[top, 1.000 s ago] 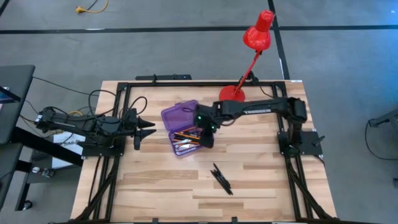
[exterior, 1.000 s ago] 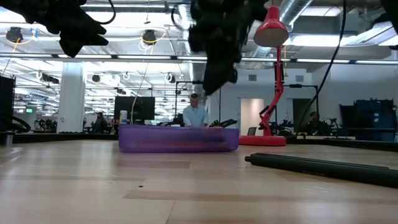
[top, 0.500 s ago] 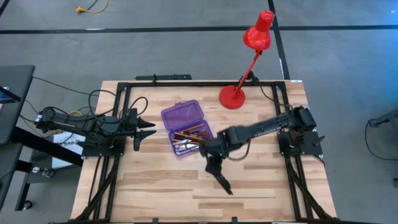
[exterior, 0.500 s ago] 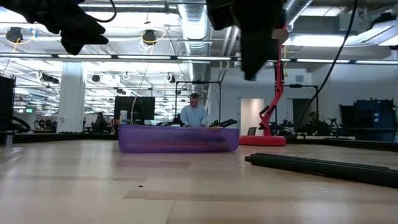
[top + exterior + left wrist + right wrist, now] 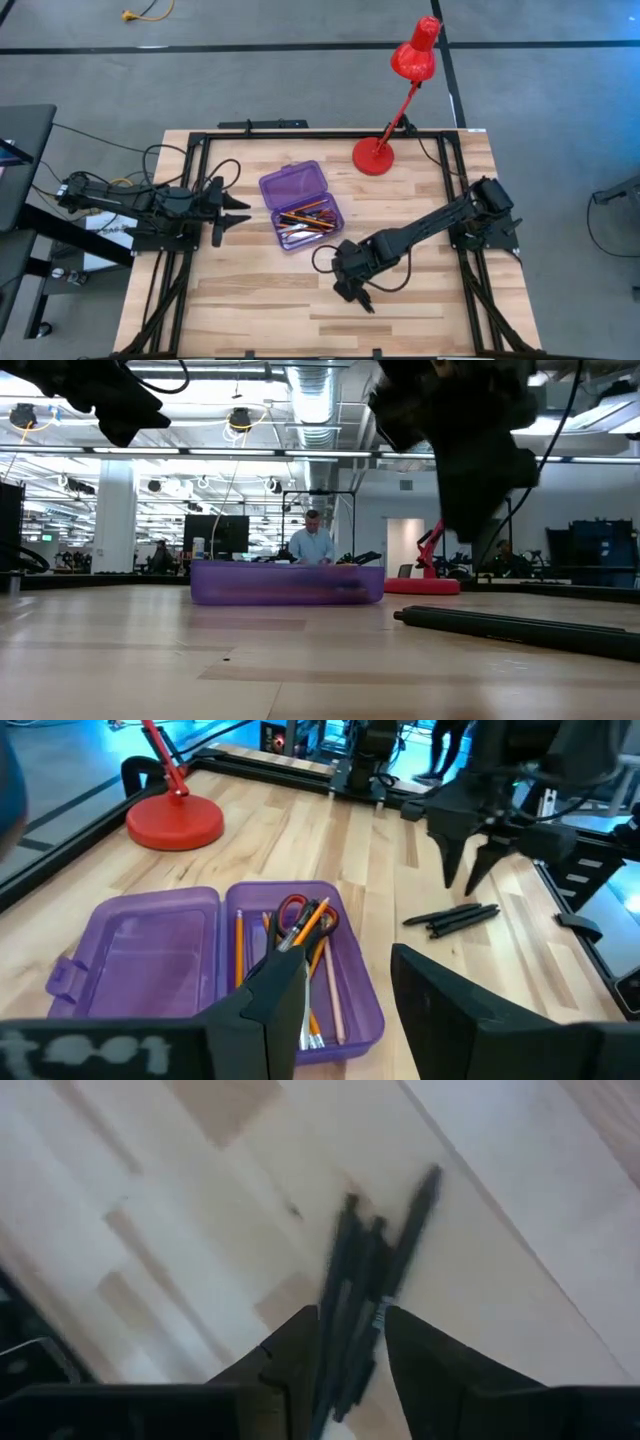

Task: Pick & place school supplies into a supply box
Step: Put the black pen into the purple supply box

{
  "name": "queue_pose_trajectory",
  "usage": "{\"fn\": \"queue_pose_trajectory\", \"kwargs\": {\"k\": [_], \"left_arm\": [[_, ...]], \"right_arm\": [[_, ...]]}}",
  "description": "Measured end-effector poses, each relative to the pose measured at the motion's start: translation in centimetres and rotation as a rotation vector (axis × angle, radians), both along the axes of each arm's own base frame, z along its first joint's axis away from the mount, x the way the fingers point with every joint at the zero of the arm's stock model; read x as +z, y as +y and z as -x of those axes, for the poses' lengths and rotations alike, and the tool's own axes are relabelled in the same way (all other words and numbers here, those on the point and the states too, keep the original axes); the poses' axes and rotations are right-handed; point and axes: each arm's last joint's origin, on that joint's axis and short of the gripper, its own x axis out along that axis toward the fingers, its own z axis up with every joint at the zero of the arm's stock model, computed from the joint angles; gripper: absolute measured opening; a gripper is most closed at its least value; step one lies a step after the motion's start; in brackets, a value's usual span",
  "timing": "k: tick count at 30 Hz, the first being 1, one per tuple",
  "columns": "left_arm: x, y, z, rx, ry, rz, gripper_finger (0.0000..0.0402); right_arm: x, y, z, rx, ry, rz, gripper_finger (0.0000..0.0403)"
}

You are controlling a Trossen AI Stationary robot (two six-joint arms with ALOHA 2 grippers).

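The open purple supply box (image 5: 300, 205) lies at mid-table, its lid flat toward the far side. Its tray (image 5: 300, 970) holds orange pencils (image 5: 322, 965) and red-handled scissors (image 5: 292, 908). A few black pens (image 5: 357, 293) lie bunched flat on the wood, nearer than the box; they also show in the right wrist view (image 5: 370, 1295). My right gripper (image 5: 472, 875) hangs open just above the pens (image 5: 450, 917), fingers pointing down and touching nothing. My left gripper (image 5: 238, 209) waits open at the table's left side, raised, facing the box.
A red desk lamp's base (image 5: 373, 157) stands at the table's far side, beyond the box, its arm leaning away. A black frame rail (image 5: 300, 132) runs round the table. Bare wood (image 5: 250, 290) lies left of the pens, toward the near edge.
My right gripper has swung from above the box tray toward the table's near edge and come down over the black pens. The box, its contents and the pens have stayed put.
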Motion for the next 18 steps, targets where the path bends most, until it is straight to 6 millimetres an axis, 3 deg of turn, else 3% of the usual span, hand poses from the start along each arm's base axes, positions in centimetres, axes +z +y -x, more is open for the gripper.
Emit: {"fn": "queue_pose_trajectory", "kwargs": {"k": [8, 18], "left_arm": [[-0.2, -0.6, -0.3, -0.168, 0.033, 0.035, 0.0138], [-0.9, -1.3, -2.6, -0.282, 0.075, -0.02, 0.0138]], "right_arm": [[-0.9, 0.1, 0.7, -0.09, 0.037, 0.019, 0.0113], [-2.4, 1.9, 4.2, -0.202, 0.182, 0.18, 0.0113]]}}
